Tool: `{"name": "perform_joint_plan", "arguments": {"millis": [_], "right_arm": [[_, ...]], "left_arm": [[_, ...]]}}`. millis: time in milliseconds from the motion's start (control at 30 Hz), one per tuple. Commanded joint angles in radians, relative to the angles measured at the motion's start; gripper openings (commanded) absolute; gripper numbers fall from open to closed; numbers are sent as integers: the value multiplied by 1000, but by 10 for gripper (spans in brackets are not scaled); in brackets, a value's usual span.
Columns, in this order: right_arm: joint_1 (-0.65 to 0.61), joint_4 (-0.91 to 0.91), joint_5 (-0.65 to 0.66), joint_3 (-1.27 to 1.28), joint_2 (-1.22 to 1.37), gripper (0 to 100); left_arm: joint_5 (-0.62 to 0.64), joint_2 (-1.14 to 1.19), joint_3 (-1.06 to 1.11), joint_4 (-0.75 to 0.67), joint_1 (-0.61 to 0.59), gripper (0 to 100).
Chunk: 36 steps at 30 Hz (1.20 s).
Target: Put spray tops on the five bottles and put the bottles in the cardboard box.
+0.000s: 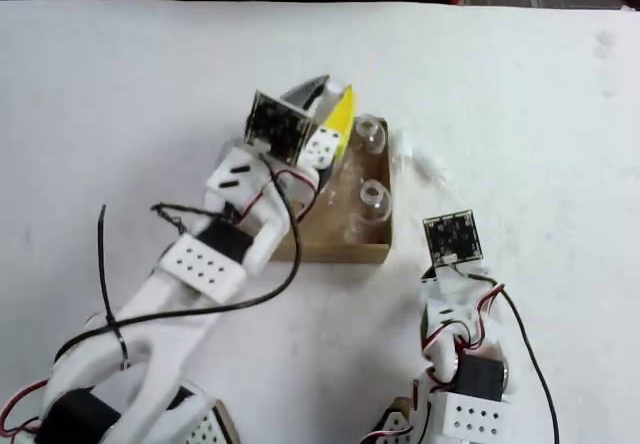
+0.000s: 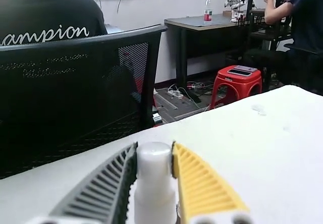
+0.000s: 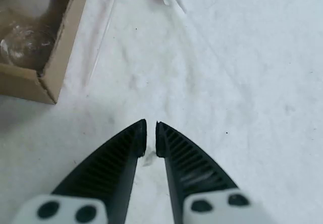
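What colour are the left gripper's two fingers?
Fingers: one grey, one yellow; left wrist view.

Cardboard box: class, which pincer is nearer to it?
Left. The left pincer is over the cardboard box, holding a spray top; the right pincer is beside its corner.

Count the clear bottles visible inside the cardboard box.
2. The far clear plastic bottle and the near clear plastic bottle sit along the brown cardboard box's right side. The left arm covers the rest, so more may be hidden.

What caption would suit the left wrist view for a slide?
Left gripper shut on a white spray top, with the table beyond.
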Motion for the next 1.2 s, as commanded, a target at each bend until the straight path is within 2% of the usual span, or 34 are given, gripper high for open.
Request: {"name": "perform_joint_plan", "arguments": {"millis": [0, 200, 367, 433, 800, 967, 1067, 1167], "right_arm": [[-10, -1, 17, 9, -4, 18], [-10, -1, 17, 9, -4, 18], [-10, 1, 17, 9, -4, 18], [-10, 1, 17, 9, -4, 18], [-10, 1, 17, 9, -4, 18], [-7, 2, 17, 9, -4, 18], [-5, 2, 17, 9, -4, 18], [-5, 2, 17, 9, -4, 18]], "left_arm": [[64, -85, 41, -34, -13, 20], [87, -88, 87, -60, -13, 20], [80, -87, 207, -287, -12, 20], [80, -87, 238, -333, -8, 20], [86, -82, 238, -330, -8, 20], [91, 39, 167, -331, -38, 20], [147, 96, 155, -333, -48, 20], [163, 59, 183, -365, -39, 20]]}}
